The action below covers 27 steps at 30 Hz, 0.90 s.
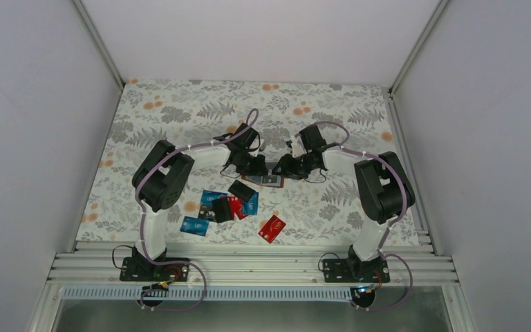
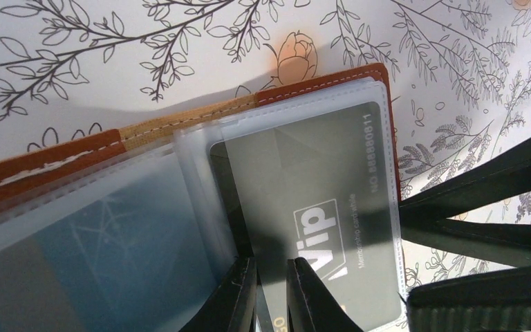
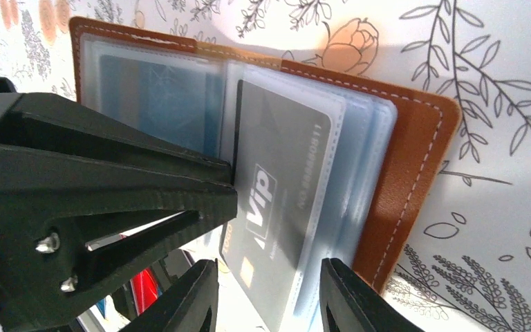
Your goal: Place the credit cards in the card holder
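Observation:
The reddish-brown card holder (image 1: 271, 181) lies open on the flowered cloth, its leather rim (image 2: 41, 159) (image 3: 415, 152) framing clear sleeves. A black "Vip" card (image 2: 318, 194) (image 3: 276, 173) sits mostly inside the right-hand sleeve, with its left long edge sticking out. My left gripper (image 2: 271, 277) (image 1: 257, 166) is nearly closed, with that card's near left edge running between its fingers. My right gripper (image 3: 269, 277) (image 1: 285, 167) stands open, its fingers either side of the sleeves' near edge and touching nothing. A blue card (image 2: 97, 228) rests in the left sleeve.
A pile of blue, red and black cards (image 1: 227, 204) lies in front of the left arm. A single blue card (image 1: 195, 225) and a single red card (image 1: 272, 228) lie nearer the front rail. White walls enclose the cloth on three sides.

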Available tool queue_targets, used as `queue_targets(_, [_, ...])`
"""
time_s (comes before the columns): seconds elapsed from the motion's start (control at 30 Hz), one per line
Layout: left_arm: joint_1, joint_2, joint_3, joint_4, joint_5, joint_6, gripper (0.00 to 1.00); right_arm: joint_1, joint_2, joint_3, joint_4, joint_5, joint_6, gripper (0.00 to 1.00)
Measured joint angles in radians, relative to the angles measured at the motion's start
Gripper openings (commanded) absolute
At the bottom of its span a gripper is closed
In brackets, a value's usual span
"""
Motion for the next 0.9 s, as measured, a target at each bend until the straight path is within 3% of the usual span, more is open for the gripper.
queue_targets(0.57, [0.0, 0.0, -0.006, 0.015, 0.007, 0.0, 0.15, 0.0, 0.042, -0.003, 0.043, -0.042, 0.011, 0.33])
queue_targets(0.9, [0.001, -0.001, -0.013, 0.029, 0.018, -0.002, 0.14, 0.0, 0.056, 0.008, 0.046, -0.049, 0.018, 0.06])
